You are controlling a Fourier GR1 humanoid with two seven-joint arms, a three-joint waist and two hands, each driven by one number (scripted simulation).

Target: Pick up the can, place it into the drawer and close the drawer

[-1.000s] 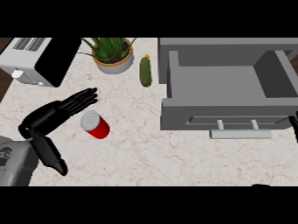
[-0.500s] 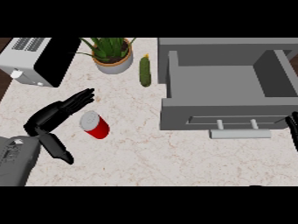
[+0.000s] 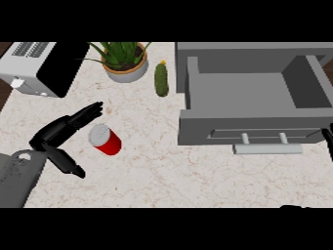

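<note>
The pale marbled desk (image 3: 169,171) fills the view. A white and black toaster (image 3: 35,68) sits at 10 o'clock, half over the desk's left edge. A potted plant (image 3: 124,66) stands at 12 o'clock, with a green cucumber (image 3: 161,80) just beside it on the right. A red can (image 3: 105,140) with a silver top rests at 9 o'clock. The grey drawer (image 3: 255,93), pulled open, takes up 2 o'clock.

One view only — from the head, steeply down onto the counter (image 3: 169,166), fairly near.
</note>
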